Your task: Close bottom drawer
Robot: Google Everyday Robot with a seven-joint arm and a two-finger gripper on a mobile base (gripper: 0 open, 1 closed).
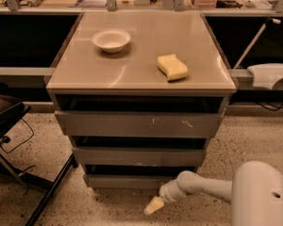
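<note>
At the foot of the cabinet (141, 74), the bottom drawer (127, 181) stands only slightly out, seemingly nearly closed, needing a last push. The gripper (154, 205) hovers just below its front; whether open or closed, I cannot tell.

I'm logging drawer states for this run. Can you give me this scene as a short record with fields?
bottom drawer: lowest front, dark gap above it, apparently partly open
tool: below the right part of the drawer front, near the floor, contact unclear
cabinet top: white bowl at back left, yellow sponge at right
</note>
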